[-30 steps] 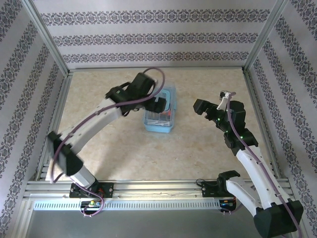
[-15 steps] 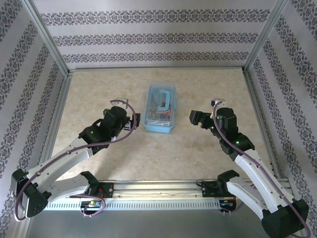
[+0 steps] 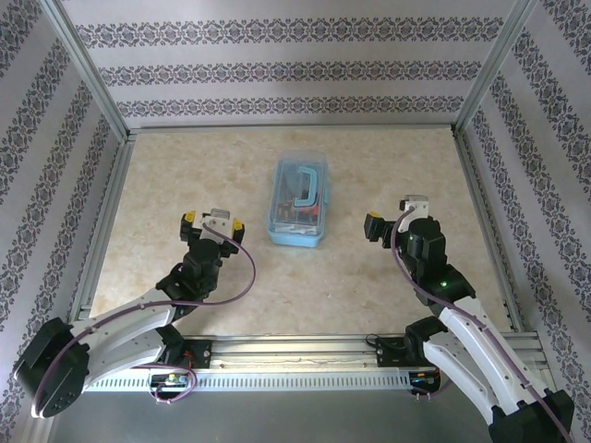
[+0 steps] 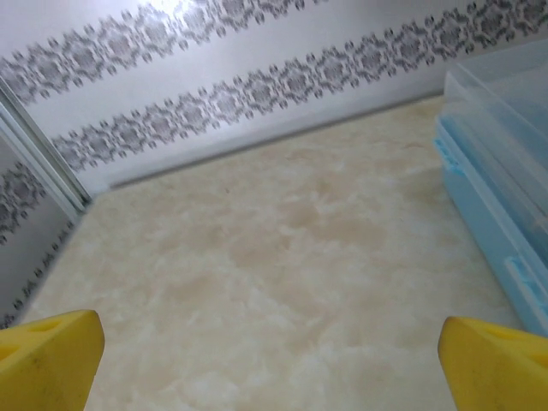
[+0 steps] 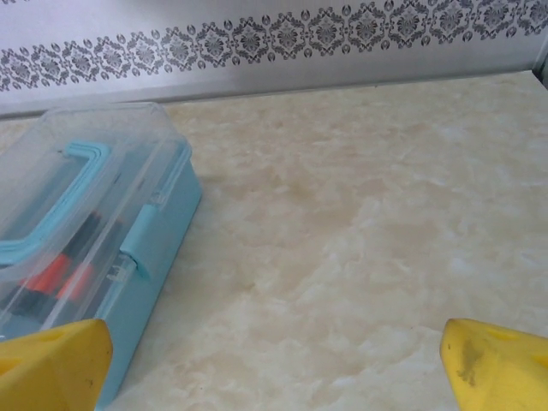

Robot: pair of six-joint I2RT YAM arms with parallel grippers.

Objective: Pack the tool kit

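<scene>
We find the overhead view evenly and softly lit, with only faint shadows on the worktop [image 3: 185, 175] beside the blue case [image 3: 298, 205]. In the left wrist view, glare washes out the top of the back wall [image 4: 180, 13], and the whole picture is soft; the left claw's [image 4: 274, 364] yellow fingertips [image 4: 47, 360] blur at the bottom corners. The right wrist view is crisper.

Both arms raised, left gripper [image 3: 212, 220] and right gripper [image 3: 392, 216] empty, jaws wide apart.

tool box [image 3: 298, 202] mid table [image 3: 369, 166], free room all round.
</scene>
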